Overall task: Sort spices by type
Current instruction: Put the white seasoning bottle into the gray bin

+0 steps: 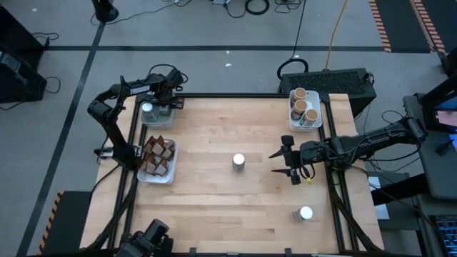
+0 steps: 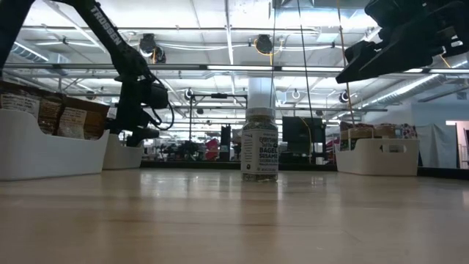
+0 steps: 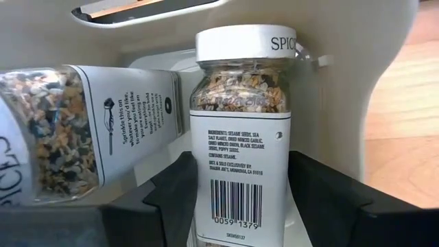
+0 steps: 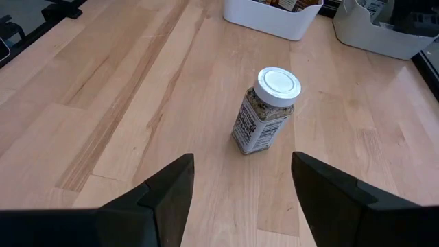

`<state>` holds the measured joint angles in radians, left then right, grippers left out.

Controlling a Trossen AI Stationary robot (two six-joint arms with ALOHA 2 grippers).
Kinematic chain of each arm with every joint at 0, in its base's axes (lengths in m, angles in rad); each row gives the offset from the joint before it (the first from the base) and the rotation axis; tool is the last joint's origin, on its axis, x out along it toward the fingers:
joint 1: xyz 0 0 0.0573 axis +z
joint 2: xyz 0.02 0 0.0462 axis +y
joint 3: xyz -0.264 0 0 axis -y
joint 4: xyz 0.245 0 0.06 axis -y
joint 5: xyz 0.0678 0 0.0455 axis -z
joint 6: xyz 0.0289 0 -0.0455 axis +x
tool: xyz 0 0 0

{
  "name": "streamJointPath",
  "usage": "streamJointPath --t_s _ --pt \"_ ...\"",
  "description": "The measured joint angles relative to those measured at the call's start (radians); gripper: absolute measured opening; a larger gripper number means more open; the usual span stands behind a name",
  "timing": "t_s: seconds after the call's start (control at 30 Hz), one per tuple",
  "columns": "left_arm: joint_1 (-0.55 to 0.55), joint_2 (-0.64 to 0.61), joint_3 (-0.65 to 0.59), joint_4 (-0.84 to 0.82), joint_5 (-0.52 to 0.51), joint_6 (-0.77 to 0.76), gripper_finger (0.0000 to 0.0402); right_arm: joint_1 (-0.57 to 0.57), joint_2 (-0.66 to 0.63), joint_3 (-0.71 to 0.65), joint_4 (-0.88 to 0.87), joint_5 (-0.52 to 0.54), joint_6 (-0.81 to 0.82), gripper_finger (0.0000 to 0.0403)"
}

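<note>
At the upper left of the high view, a white-lidded jar (image 3: 241, 130) lies on its side between the jaws of the left gripper (image 1: 152, 108) inside a white tray (image 1: 168, 118), beside another jar (image 3: 75, 127). At centre bench (image 1: 214, 207), a second white-lidded jar (image 1: 238, 162) stands upright; the right gripper (image 1: 284, 163) is held near it, jaws open and empty.

White-lidded jar (image 1: 238, 161) upright mid-table; another (image 1: 305, 213) near the right edge.
</note>
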<state>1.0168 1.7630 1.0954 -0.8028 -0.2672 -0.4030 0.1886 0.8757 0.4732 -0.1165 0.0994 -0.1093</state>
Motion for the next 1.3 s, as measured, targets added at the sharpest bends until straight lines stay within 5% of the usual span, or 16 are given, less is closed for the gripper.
streamJointPath --t_s 0.4,1.13,1.3 --pt "0.000 0.006 0.043 -0.036 0.000 0.024 0.0175 0.000 0.000 0.000 0.000 0.000 0.000 0.0226" --pt "-0.004 0.003 0.048 -0.079 -0.027 0.051 0.0176 0.000 0.000 0.000 -0.001 0.000 0.011 0.0226" --pt "-0.005 0.003 0.048 -0.102 -0.028 0.067 0.0212 0.000 0.000 0.000 0.000 0.000 0.011 0.0226"
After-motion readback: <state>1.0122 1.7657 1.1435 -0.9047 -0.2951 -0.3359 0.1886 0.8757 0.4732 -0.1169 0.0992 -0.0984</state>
